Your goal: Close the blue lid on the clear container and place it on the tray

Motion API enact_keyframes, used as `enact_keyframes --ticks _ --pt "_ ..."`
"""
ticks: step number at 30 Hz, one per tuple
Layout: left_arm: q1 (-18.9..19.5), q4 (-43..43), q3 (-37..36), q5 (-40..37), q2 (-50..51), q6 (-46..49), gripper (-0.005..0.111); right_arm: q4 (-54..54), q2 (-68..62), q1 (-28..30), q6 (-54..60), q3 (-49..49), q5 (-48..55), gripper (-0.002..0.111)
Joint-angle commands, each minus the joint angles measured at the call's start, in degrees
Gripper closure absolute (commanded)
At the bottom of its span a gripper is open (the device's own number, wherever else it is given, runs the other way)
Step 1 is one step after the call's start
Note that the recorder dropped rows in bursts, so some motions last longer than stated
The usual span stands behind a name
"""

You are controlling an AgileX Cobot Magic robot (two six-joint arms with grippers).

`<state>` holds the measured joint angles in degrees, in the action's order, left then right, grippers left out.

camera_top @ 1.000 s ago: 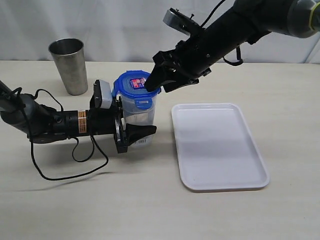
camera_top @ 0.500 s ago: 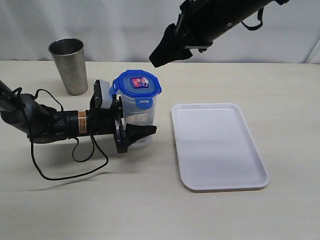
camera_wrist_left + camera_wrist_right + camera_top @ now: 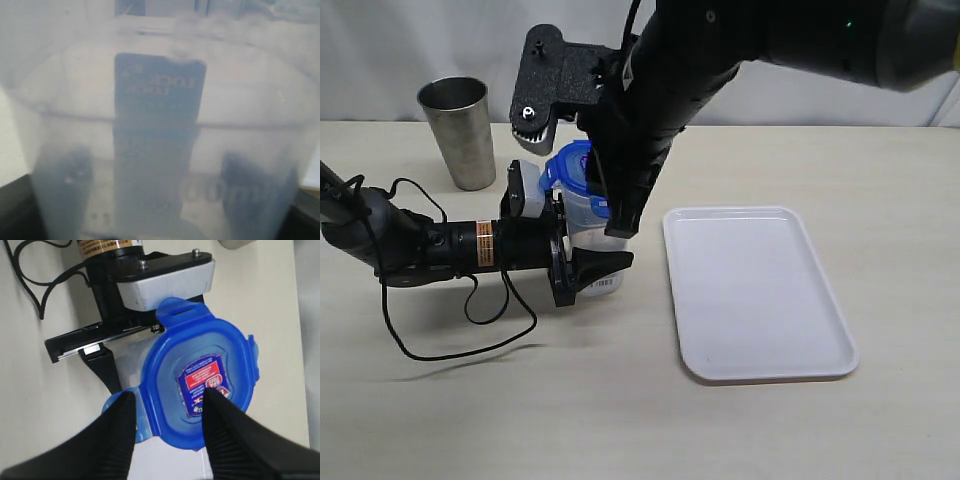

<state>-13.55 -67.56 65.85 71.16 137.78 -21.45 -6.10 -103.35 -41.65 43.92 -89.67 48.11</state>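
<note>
Exterior view: left end effector (image 3: 600,258) clamps the clear container (image 3: 578,213) low, steadying it on the worktop (image 3: 620,400) beside the tray (image 3: 760,290) — right end effector (image 3: 169,395), fingers partly closed, hovers over the blue lid (image 3: 175,355), prob. to press it. Arm hides most of lid; can't tell if flaps are latched.

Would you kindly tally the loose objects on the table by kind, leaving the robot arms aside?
Blue lid: 1
Clear container: 1
Metal cup: 1
White tray: 1
Total: 4
</note>
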Motion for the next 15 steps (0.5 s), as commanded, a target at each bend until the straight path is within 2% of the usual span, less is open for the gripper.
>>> enact_keyframes --ticks 1,15 --pt "-0.5 -0.7 0.1 -1.2 -0.3 0.2 0.107 -2.5 -1.4 -0.5 -0.3 0.6 -1.0 0.067" --pt "-0.5 -0.7 0.1 -1.2 -0.3 0.2 0.107 -5.8 -6.8 -0.5 2.5 0.6 1.4 0.067"
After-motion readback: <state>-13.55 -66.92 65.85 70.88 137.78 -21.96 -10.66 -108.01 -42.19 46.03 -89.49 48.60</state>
